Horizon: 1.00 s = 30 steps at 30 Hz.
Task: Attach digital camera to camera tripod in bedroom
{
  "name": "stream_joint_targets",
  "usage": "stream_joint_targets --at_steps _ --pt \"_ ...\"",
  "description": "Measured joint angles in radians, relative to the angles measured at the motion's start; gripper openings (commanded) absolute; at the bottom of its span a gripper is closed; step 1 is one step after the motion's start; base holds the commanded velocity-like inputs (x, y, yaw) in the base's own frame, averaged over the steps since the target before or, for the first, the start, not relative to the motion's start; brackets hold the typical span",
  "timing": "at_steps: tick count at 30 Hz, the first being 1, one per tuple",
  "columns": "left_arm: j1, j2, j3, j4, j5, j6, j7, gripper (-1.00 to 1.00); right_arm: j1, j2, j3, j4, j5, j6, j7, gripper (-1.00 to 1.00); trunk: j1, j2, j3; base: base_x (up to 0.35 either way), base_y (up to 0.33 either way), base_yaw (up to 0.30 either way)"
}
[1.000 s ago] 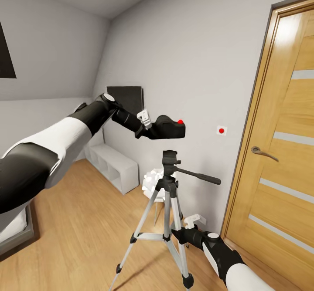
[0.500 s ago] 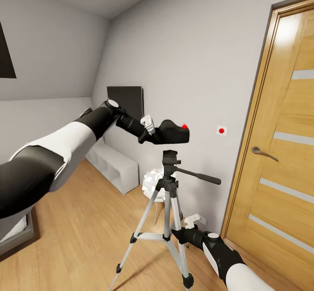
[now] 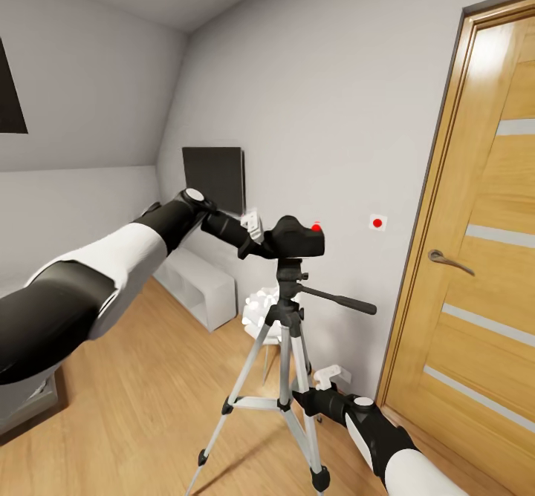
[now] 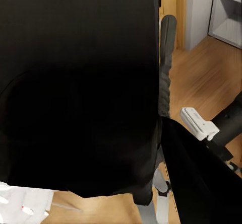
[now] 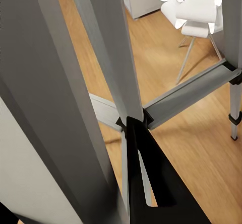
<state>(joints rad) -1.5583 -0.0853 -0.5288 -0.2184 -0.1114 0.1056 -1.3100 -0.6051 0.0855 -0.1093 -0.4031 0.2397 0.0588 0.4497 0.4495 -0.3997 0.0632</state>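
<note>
Centre of the head view: the camera tripod (image 3: 286, 347) is seen standing on the wood floor. A leg is held by the right gripper (image 3: 306, 399), low in frame; whether its jaws are clamped cannot be told. The digital camera (image 3: 297, 240) is gripped by the left gripper (image 3: 261, 240), seemingly resting on the tripod head (image 3: 289, 272). Step judged: seating. Next, alignment is to be confirmed, then release.

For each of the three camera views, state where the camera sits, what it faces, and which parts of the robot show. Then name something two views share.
Head view: from the robot's head, facing the wall corner; digital camera on the camera tripod, left gripper, both arms.
Left wrist view: on the left arm, close against the digital camera; pan handle beyond.
Right wrist view: on the right arm, facing the tripod's legs; a dark finger.
Shared: the camera tripod.
</note>
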Motion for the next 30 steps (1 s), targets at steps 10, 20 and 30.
stream_joint_targets --at_steps 10,20,30 --pt "0.02 0.001 0.004 0.026 0.002 -0.028 0.003 -1.0 0.0 0.0 -0.001 0.0 0.001 0.0 0.0 -1.0 0.0 0.0 0.0 0.0 0.0 0.0" --pt "0.021 0.003 0.007 0.022 0.0 -0.029 0.001 -1.0 0.0 0.0 -0.001 0.0 0.001 0.0 0.0 -1.0 0.0 0.0 0.0 0.0 0.0 0.0" --pt "0.021 0.005 0.01 0.014 -0.001 -0.028 0.002 -1.0 0.0 0.0 -0.001 0.0 0.002 0.0 0.0 -1.0 0.0 0.0 0.0 0.0 0.0 0.0"
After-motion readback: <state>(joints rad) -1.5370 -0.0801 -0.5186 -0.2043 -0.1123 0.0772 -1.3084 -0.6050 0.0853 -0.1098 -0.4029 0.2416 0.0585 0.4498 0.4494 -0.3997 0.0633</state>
